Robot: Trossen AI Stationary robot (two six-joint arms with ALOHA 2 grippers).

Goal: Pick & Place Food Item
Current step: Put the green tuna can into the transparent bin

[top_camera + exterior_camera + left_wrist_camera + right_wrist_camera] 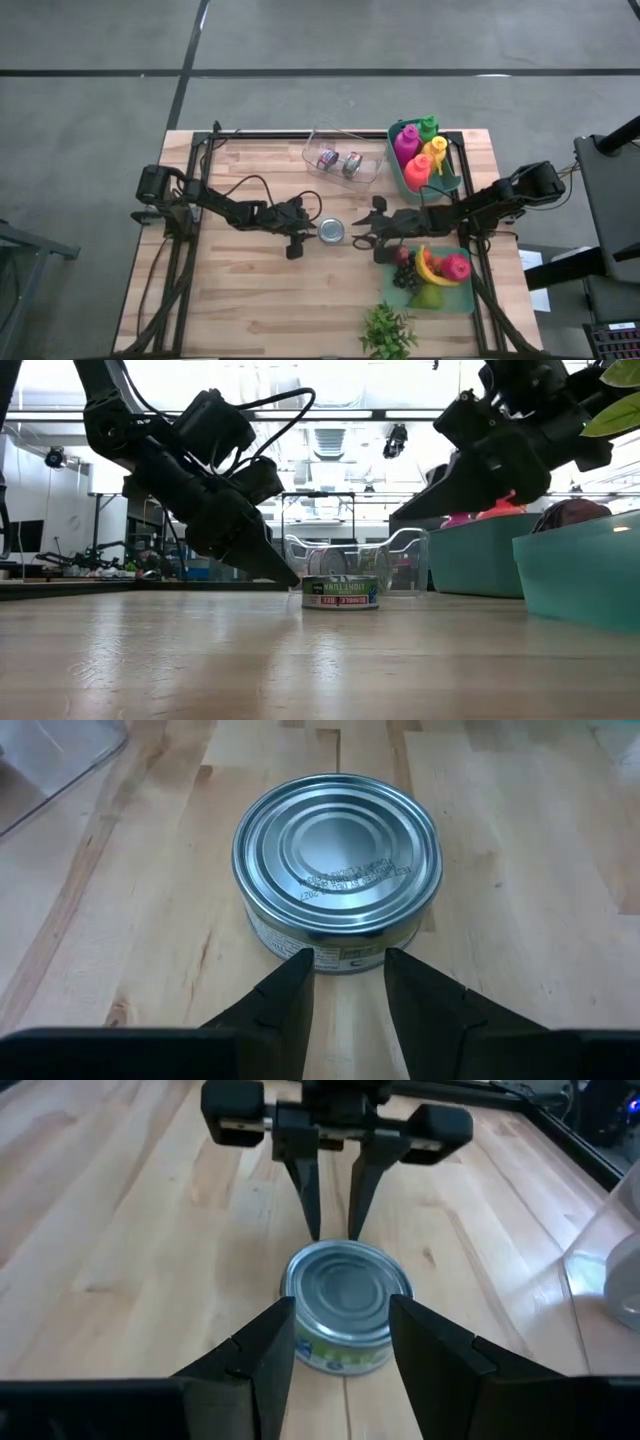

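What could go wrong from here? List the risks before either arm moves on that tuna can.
1. The left gripper and right gripper face each other across the tuna can; if both advance, they may collide or squeeze it.
2. Both grippers' gaps look narrower than the can, so pushing in could shove it across the table rather than grasp it.
3. The clear bin sits nearby; a slid can could bump it.

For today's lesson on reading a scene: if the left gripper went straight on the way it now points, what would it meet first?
The left gripper points at the tuna can on the table. Its part-open fingertips stand right at the can's side, narrower than the can, so they would probably bump its wall first. Beyond the can waits the right gripper.
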